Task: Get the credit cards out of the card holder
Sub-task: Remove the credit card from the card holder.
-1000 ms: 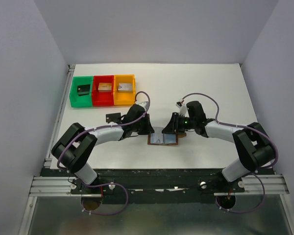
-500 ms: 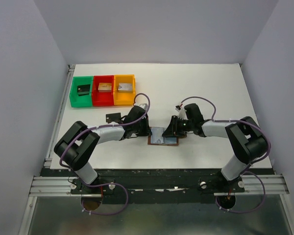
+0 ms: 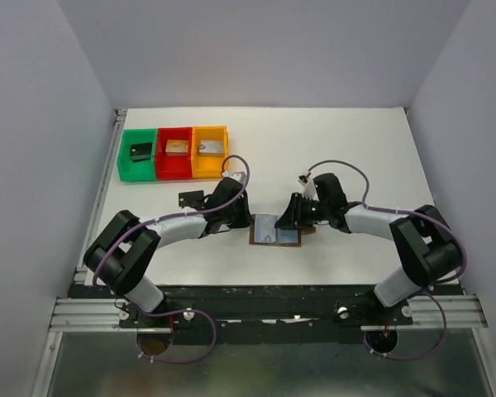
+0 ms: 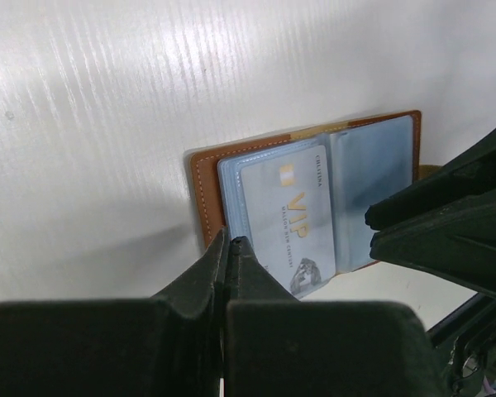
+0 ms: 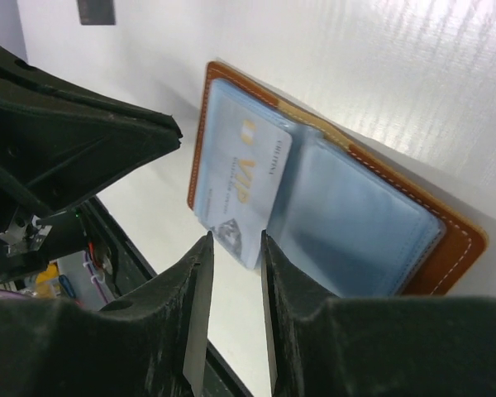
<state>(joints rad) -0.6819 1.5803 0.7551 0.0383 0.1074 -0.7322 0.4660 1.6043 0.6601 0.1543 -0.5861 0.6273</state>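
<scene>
One card (image 4: 289,215) in card holder (image 4: 202,190)

The small brown leather bifold card holder (image 3: 276,231) lies open and flat, pale blue-grey plastic sleeves facing up – a thin grey card (image 4: 293,219) with gold VIP lettering sits in its left half, a thin black card (image 3: 190,198) well apart.

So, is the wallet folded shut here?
No, the wallet lies spread open, with a VIP card showing inside it.
</scene>
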